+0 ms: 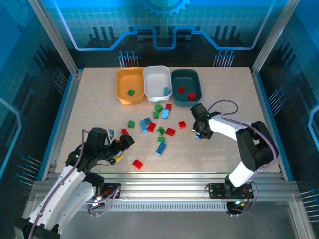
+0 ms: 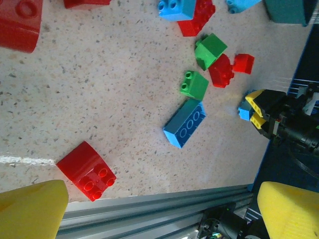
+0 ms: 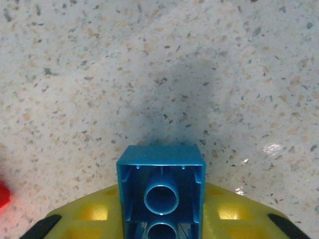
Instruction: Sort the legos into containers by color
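In the right wrist view the blue brick (image 3: pixel 160 199) is cut off by the lower edge, its hollow underside facing the camera, and it sits between the fingers, which show on either side. From above, only a sliver of that brick shows under the right gripper (image 1: pixel 199 134), and I cannot tell whether it rests on the table (image 1: pixel 224 99) or is lifted off it. Several bricks in the loose cluster overlap, so their number is hard to read.

The right gripper's jaws pinch the blue brick from 2 sides, near the table's right half and in front of the dark teal tray (image 1: pixel 175 77). The left gripper (image 1: pixel 123 149) has its jaws spread wide, holding nothing, with a red brick (image 1: pixel 137 164) just beside it.

At the far edge, the orange-yellow tray (image 1: pixel 121 79) holds 1 green brick (image 1: pixel 130 92), the white tray (image 1: pixel 149 74) holds 1 blue piece (image 1: pixel 166 90), and the teal tray holds 2 red bricks (image 1: pixel 182 89). The other legos lie scattered between the arms, among them a long blue brick (image 1: pixel 161 149).
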You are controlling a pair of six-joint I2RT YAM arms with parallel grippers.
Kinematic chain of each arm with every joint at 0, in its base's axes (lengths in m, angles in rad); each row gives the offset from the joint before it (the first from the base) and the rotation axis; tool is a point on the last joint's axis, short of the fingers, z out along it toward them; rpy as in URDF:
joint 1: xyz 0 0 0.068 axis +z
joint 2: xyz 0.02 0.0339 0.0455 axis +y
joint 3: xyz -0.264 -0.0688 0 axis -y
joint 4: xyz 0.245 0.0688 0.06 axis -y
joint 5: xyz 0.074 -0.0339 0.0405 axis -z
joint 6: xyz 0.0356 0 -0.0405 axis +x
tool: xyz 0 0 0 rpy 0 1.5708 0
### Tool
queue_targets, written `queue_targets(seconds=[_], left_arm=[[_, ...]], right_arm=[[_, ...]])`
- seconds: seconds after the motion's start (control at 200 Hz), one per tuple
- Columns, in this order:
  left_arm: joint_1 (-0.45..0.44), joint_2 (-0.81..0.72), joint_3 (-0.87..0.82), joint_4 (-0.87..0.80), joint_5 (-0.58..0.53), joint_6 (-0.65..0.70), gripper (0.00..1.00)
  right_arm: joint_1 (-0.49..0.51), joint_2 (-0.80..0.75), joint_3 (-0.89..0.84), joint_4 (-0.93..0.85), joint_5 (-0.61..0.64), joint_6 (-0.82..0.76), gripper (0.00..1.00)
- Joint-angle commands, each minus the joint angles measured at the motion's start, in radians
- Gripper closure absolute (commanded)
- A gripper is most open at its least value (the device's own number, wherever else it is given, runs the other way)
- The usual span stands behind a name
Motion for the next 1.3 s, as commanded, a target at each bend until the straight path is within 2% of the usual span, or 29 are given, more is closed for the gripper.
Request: queue_targets(seconds=[0.0, 0.12, 0.28, 0.4, 0.51, 0.595, 0.785, 0.89, 0.91, 0.946, 0.966, 1.026, 1.091, 1.181, 1.296], left_arm=[[-0.008, -0.037, -0.013, -0.013, 0.034, 0.001, 0.01], [-0.007, -0.041, -0.032, 0.022, 0.034, 0.009, 0.01], [-0.006, 0.028, 0.0, 0.034, -0.005, 0.038, 0.01], [-0.003, 0.072, 0.033, 0.032, -0.05, 0.055, 0.01], [0.004, 0.115, 0.041, 0.065, -0.058, 0.062, 0.01], [0.005, 0.138, 0.054, 0.092, -0.07, 0.083, 0.01], [0.005, 0.199, 0.171, 0.0, -0.164, 0.187, 0.01], [0.008, 0.223, 0.195, -0.019, -0.177, 0.209, 0.01], [0.008, 0.226, 0.194, -0.017, -0.177, 0.21, 0.01], [0.009, 0.232, 0.19, -0.012, -0.172, 0.209, 0.01], [0.009, 0.235, 0.188, -0.007, -0.168, 0.208, 0.01], [0.01, 0.246, 0.188, -0.001, -0.161, 0.211, 0.01], [0.01, 0.264, 0.203, -0.009, -0.166, 0.222, 0.01], [0.01, 0.29, 0.22, -0.018, -0.189, 0.23, 0.01], [0.011, 0.336, 0.229, -0.016, -0.217, 0.225, 0.01]], right_arm=[[0.023, -0.051, 0.006, -0.007, 0.035, -0.031, 0.82], [0.07, -0.119, 0.065, -0.038, 0.079, -0.101, 0.84], [0.106, -0.106, 0.217, -0.018, 0.004, -0.281, 0.82], [0.107, 0.03, 0.396, 0.005, -0.109, -0.465, 0.81], [0.106, 0.181, 0.565, 0.029, -0.141, -0.571, 0.82], [0.104, 0.308, 0.724, 0.025, -0.162, -0.617, 0.81], [0.098, 0.64, 1.179, -0.127, -0.183, -0.65, 0.8], [0.096, 0.833, 1.452, -0.267, -0.184, -0.656, 0.73], [0.096, 0.855, 1.489, -0.283, -0.182, -0.658, 0.67], [0.096, 0.885, 1.534, -0.304, -0.185, -0.658, 0.5], [0.095, 0.892, 1.556, -0.311, -0.182, -0.659, 0.45], [0.096, 0.874, 1.556, -0.304, -0.177, -0.65, 0.39], [0.097, 0.798, 1.474, -0.257, -0.17, -0.64, 0.35], [0.099, 0.622, 1.272, -0.146, -0.152, -0.635, 0.34], [0.107, 0.368, 0.922, -0.015, -0.134, -0.617, 0.34]])
